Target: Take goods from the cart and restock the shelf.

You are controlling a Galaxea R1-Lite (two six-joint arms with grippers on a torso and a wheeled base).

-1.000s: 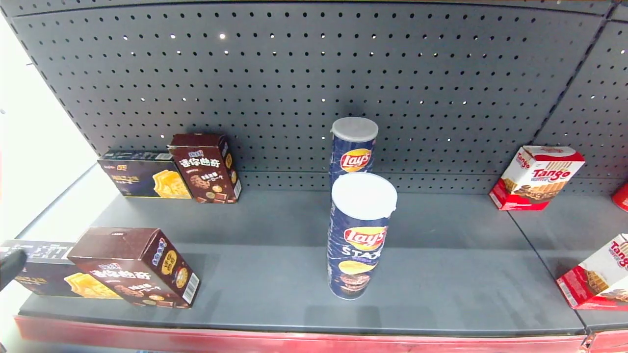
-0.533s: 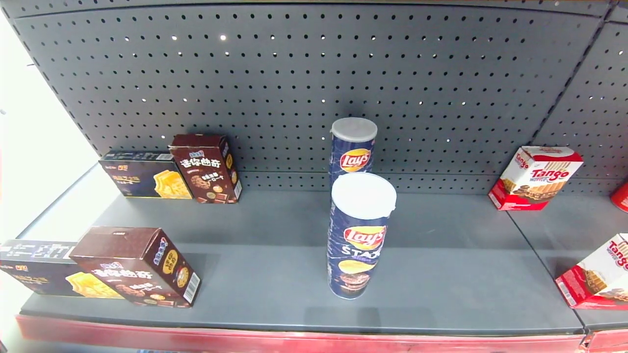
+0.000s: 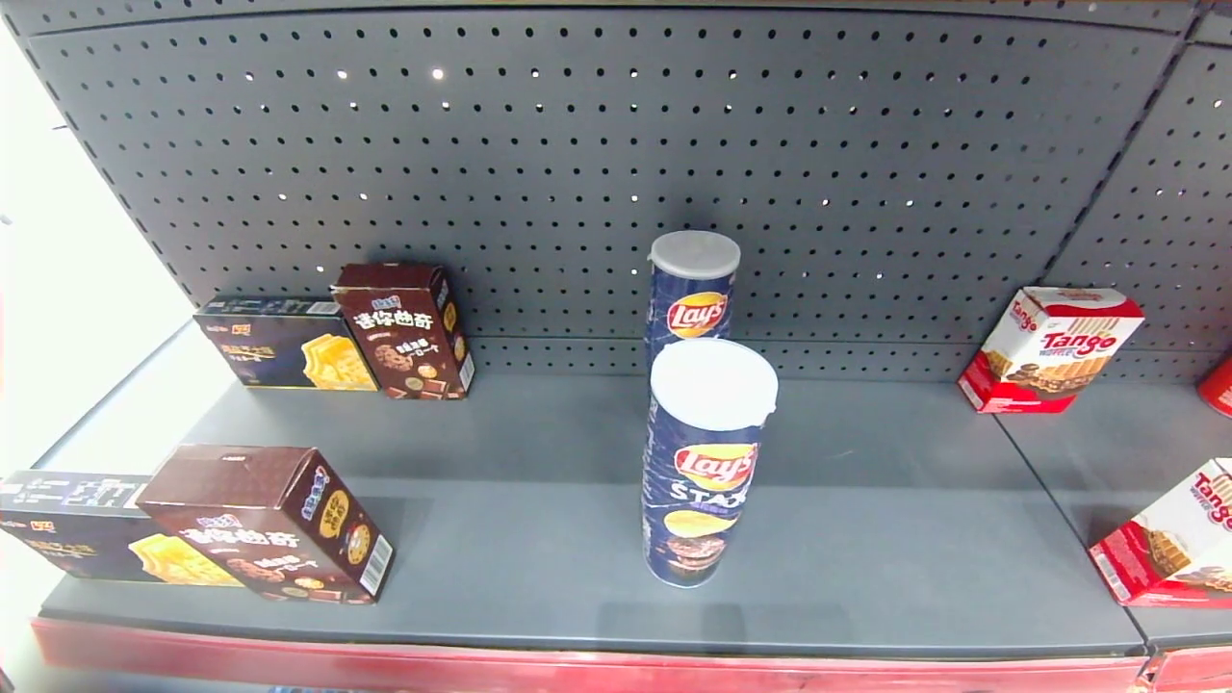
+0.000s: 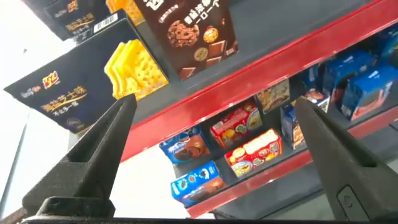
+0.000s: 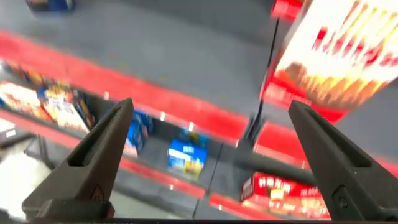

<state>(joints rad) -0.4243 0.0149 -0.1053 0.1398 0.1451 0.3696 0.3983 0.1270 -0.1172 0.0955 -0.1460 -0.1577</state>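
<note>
Chip can (image 3: pixel 705 481): navy, white-lidded, upright

Navy chip cans (image 3: pixel 707 462), brown cookie boxes (image 3: pixel 265 520), grey shelf (image 3: pixel 866 539).

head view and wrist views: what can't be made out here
- Rear chip can: lower part, head view, hidden behind the front chip can.
- Red item: head view, cut off by the right edge; kind unclear.
- Front wafer box: head view, cut by the right edge.
- Lower-shelf packs: right wrist view, blurred.
</note>
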